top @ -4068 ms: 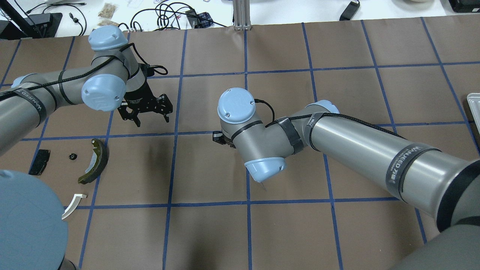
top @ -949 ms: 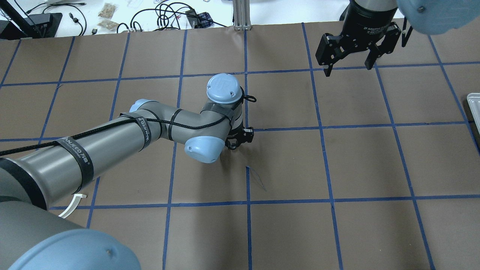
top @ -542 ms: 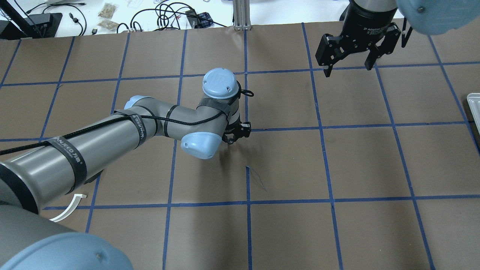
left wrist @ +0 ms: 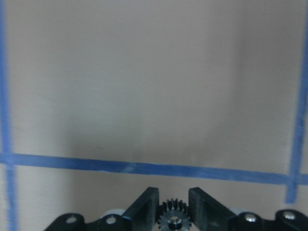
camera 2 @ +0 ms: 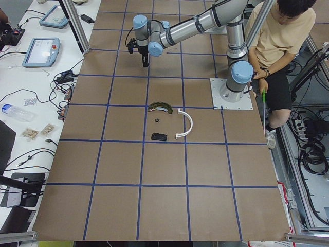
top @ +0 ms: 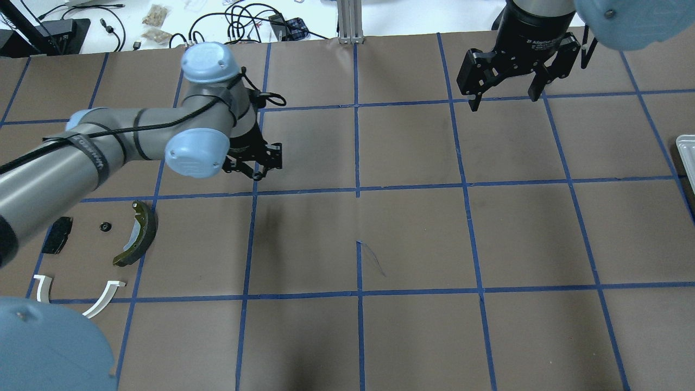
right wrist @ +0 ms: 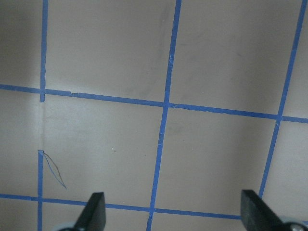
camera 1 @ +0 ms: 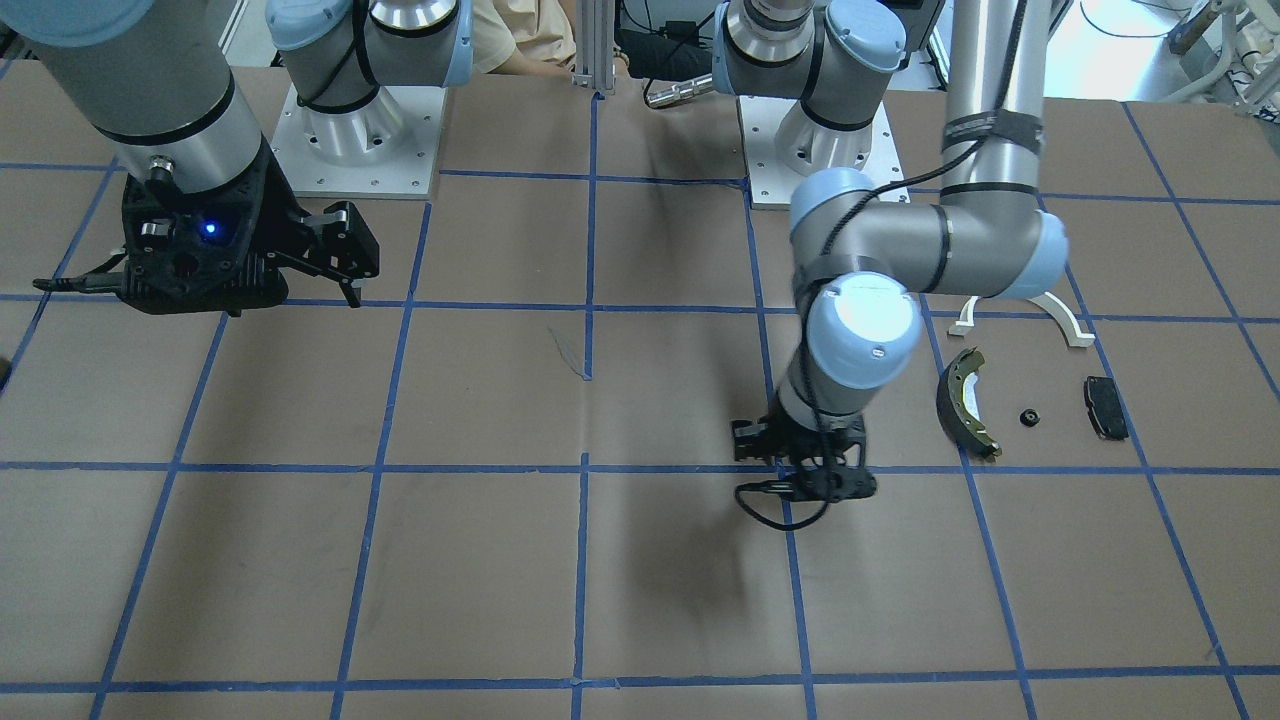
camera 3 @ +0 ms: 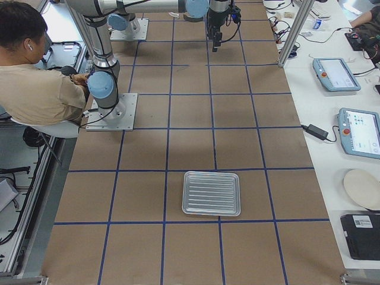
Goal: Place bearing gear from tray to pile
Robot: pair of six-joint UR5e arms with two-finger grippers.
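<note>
My left gripper (top: 255,165) is shut on a small black toothed bearing gear (left wrist: 173,219), which shows between its pads in the left wrist view. It hangs just above the paper, to the right of and beyond the pile; it also shows in the front view (camera 1: 805,470). The pile holds a dark curved brake shoe (top: 136,233), a black rectangular pad (top: 57,235), a white half-ring arch (top: 106,297) and another tiny black ring (top: 105,226). My right gripper (top: 505,95) is open and empty at the far right.
A ribbed metal tray (camera 3: 211,193) lies at the table's right end; only its edge (top: 685,146) shows in the overhead view. Blue tape lines grid the brown paper. A person (camera 2: 280,36) sits beside the robot bases.
My left gripper has moved left and away from the table's centre, toward the pile, now shut. The pile parts the arm was hiding now show. The right gripper has stayed put over the last second.
</note>
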